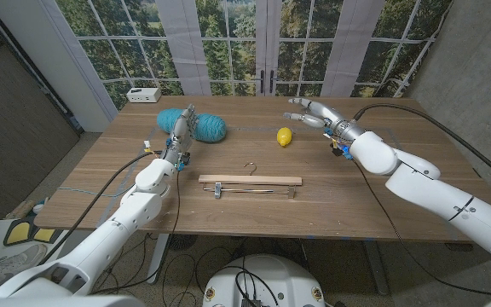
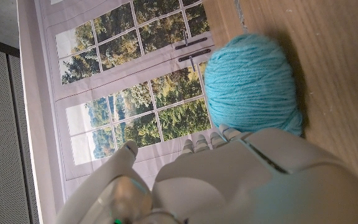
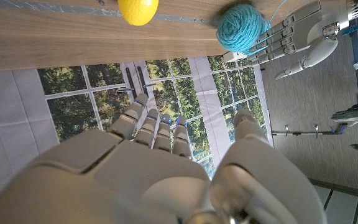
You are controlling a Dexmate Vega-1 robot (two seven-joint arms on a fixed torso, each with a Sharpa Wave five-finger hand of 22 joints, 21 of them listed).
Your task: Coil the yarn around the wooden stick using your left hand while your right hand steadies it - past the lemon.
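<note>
**Left hand at the yarn ball, right hand raised beyond the lemon**

The turquoise yarn ball (image 1: 193, 124) lies on the wooden table (image 1: 382, 213), toward the far side, well to the left of the lemon (image 1: 285, 136). The robot's left hand (image 1: 181, 130) is held level against the front of the ball, fingers pointing toward the far side and pressed to the yarn; the left wrist view shows the fingertips (image 2: 211, 140) touching the wool (image 2: 252, 82), but whether they actually grip it cannot be told. A loose strand runs from the ball.

The right hand (image 1: 315, 113) hovers above the table just right of the lemon and a little farther back, fingers spread and extended toward the yarn side, holding nothing. In the right wrist view the same hand (image 3: 160, 168) shows its fingers apart, with the lemon (image 3: 138, 10) and the yarn ball (image 3: 242, 27) on the table beyond it and the left hand (image 3: 291, 34) beside the ball.

Nearer than the lemon lies a wooden hanger (image 1: 250, 181) with a metal hook, its bar running crosswise; neither hand touches it. A small white box (image 1: 143, 94) sits at the far edge, beyond the yarn ball.
</note>
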